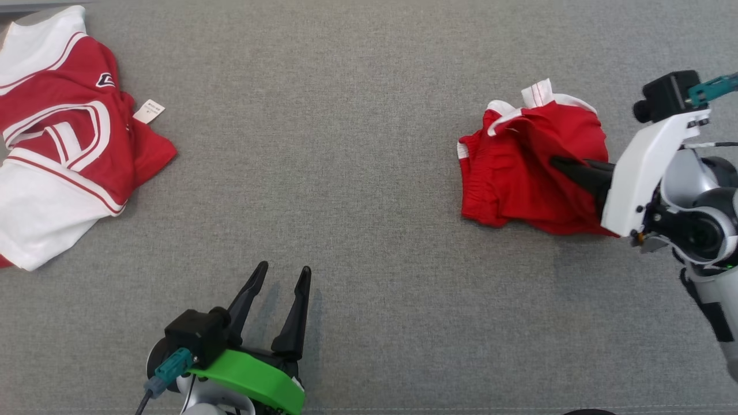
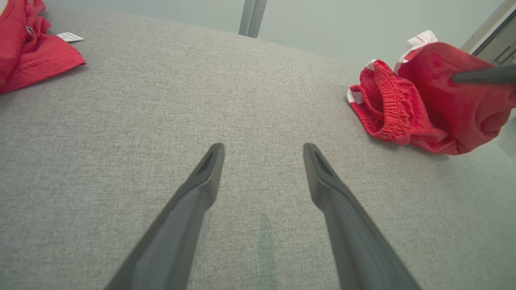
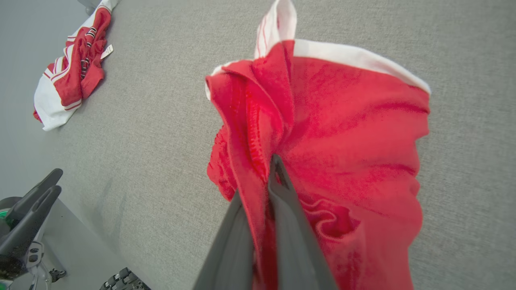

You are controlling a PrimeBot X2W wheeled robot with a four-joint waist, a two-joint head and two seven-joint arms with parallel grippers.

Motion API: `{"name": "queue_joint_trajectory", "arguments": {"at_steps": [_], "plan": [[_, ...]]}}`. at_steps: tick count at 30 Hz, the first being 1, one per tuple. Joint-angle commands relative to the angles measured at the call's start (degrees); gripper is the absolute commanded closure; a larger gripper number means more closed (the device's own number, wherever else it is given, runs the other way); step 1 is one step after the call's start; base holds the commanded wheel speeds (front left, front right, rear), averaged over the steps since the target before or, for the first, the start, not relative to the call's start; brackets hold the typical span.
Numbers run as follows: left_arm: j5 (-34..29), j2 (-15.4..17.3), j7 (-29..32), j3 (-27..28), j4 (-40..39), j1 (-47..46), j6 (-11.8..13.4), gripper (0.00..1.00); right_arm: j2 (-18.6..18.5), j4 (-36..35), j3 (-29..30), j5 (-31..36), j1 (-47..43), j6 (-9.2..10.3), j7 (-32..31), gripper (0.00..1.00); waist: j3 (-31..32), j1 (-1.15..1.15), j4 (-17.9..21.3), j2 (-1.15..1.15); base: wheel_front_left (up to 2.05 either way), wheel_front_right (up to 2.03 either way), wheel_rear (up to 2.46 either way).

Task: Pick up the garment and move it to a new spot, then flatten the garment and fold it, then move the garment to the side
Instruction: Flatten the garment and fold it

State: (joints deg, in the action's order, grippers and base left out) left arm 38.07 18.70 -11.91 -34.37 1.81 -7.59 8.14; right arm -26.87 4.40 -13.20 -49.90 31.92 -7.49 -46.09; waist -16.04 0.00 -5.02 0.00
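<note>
Where the two dark fingers of the right gripper (image 3: pixel 276 163) come together, they are clamped on a fold of the red shorts (image 1: pixel 530 167). They reach in from the right of the scene and point left. The shorts lie bunched on the right half of the grey table cover (image 1: pixel 346 144). The gathered waistband is turned toward the left, and a white-trimmed hem stands up at the far side. In this crumpled state no clear long axis can be read. The pinch sits near the middle of the heap rather than at an edge, so much of the cloth would probably hang below the fingers once lifted.

The left gripper (image 1: pixel 283 268) hovers at the near edge, left of centre. Its fingers are spread apart, hold nothing and point toward the far side. It is well apart from the shorts, which lie to its far right. A red and white jersey (image 1: pixel 63 132) lies at the far left.

Governing relation: the bare stretch of cover lies to the left of the shorts, between them and the jersey. A carry to a new spot would therefore probably run leftward, toward the idle left gripper. The right arm is the nearer one and has the hold.
</note>
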Motion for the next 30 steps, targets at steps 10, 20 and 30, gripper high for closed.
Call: {"name": "queue_joint_trajectory", "arguments": {"at_steps": [10, 20, 30], "plan": [[-0.3, -0.9, -0.6, -0.2, 2.1, -2.9, -1.1, 0.00, 12.1, 4.8, 0.1, 10.9, 2.1, 0.00, 3.6, 1.00, -1.6, 0.00, -1.8, 0.00, 0.00, 0.00, 0.00], [0.0, -2.0, -1.5, -0.5, 4.1, -3.1, -1.6, 0.00, 16.4, 8.7, -0.4, 15.5, 3.7, 0.00, 5.8, 0.97, -1.8, 0.00, -2.4, 0.00, 0.00, 0.00, 0.00], [0.5, -2.1, -2.0, 0.1, 5.3, -2.4, -1.6, 0.00, 15.5, 6.1, -4.1, 15.7, 2.0, 0.00, 8.3, 0.00, -0.3, 0.00, -1.7, 0.00, 0.00, 0.00, 0.00]]}}
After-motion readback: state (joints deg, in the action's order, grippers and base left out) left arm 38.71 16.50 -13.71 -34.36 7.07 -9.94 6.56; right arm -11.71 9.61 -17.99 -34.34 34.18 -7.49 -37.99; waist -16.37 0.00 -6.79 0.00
